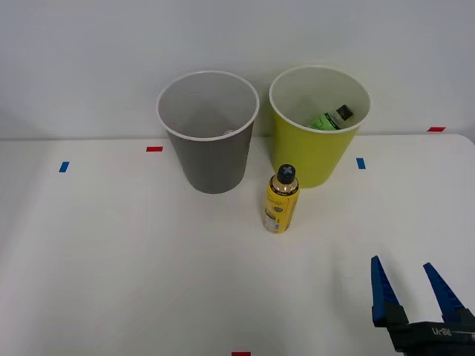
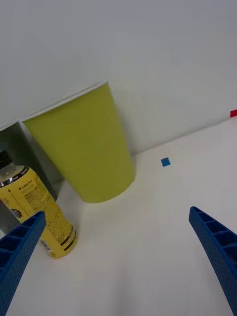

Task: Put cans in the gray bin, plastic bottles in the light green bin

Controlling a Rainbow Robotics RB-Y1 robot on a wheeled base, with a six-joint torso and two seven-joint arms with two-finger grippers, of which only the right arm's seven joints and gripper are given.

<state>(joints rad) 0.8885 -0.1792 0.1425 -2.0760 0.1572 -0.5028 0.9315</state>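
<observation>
The gray bin [image 1: 211,159] and the light green bin [image 1: 312,152] stand side by side at the back of the white table. A small green plastic bottle [image 1: 326,120] with a black cap lies inside the light green bin. No cans are in view. A yellow bottle [image 1: 281,204] with a black cap stands upright just in front of the gap between the bins. My right gripper [image 1: 401,262] hangs open and holds nothing at the near right, well apart from the yellow bottle. In the wrist view the gripper [image 2: 117,212] faces the light green bin [image 2: 84,148], with the yellow bottle [image 2: 42,212] and a sliver of the gray bin [image 2: 10,140] beside it.
Small tape marks lie on the table: blue [image 1: 64,167] and red [image 1: 154,149] at the left, blue [image 1: 361,163] and red [image 1: 436,129] at the right, red [image 1: 240,354] at the front edge. A plain wall rises behind the bins.
</observation>
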